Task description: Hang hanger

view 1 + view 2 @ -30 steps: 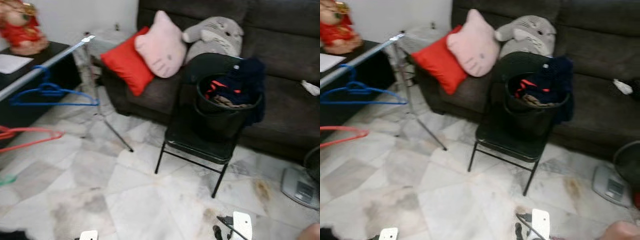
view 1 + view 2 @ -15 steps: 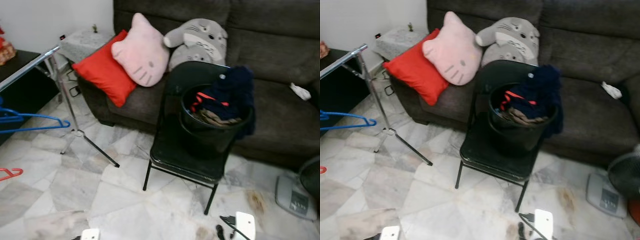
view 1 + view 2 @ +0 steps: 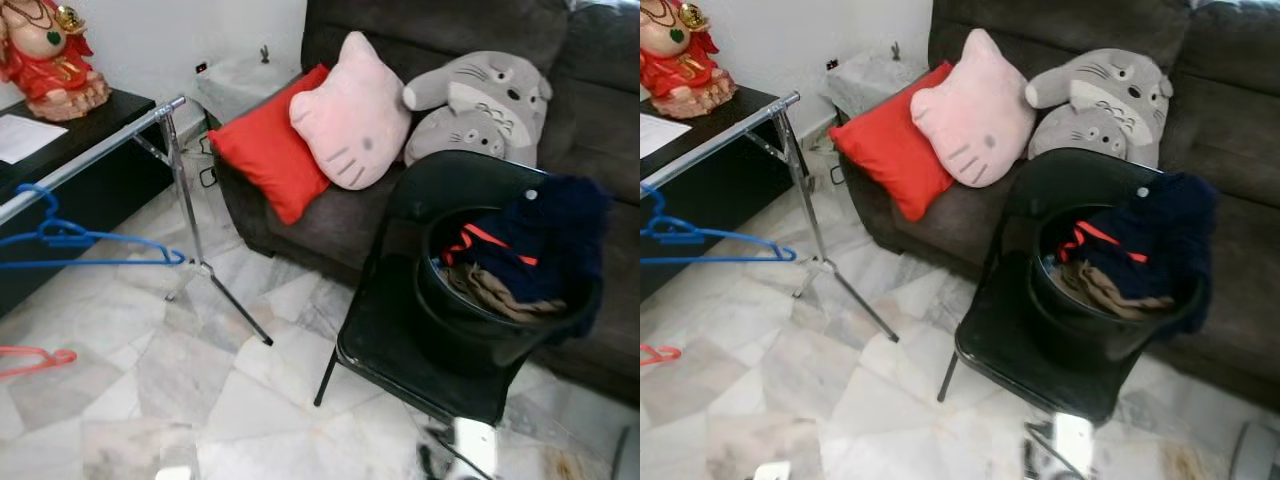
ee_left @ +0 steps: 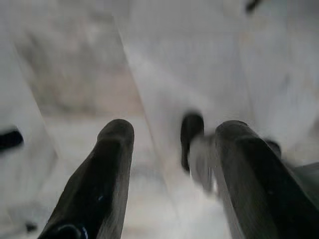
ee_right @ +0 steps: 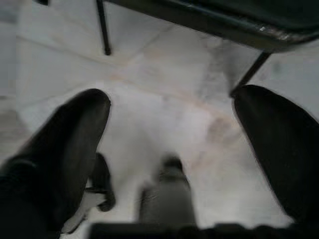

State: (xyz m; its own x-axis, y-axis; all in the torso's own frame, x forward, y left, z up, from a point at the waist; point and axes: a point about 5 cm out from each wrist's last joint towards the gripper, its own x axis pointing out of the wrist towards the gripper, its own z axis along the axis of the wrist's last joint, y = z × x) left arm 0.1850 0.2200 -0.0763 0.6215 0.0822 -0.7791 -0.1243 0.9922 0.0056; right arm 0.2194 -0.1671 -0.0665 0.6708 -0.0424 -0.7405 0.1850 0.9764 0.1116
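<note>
Marble tile floor (image 3: pixel 150 350) is taking up the lower half of the head view, pale with grey veining. Dark grey sofa (image 3: pixel 600 120) is spanning 12 to 3 o'clock, carrying a red cushion (image 3: pixel 270 150), a pink cat cushion (image 3: pixel 350 110) and a grey plush (image 3: pixel 480 100). Black folding chair (image 3: pixel 400 340) is standing at 4 o'clock, holding a black bucket (image 3: pixel 480 340) of clothes (image 3: pixel 540 250). Chrome garment rack (image 3: pixel 90 160) is running from 9 toward 11 o'clock, with a blue hanger (image 3: pixel 90 255) hanging on its rail; a red hanger (image 3: pixel 35 360) is showing at 8 o'clock, support unclear. Black cabinet (image 3: pixel 100 180) behind it is bearing a red figurine (image 3: pixel 50 60).

Left gripper (image 4: pixel 169 164) and right gripper (image 5: pixel 172 144) are both pointing at bare floor, fingers spread, holding nothing.
</note>
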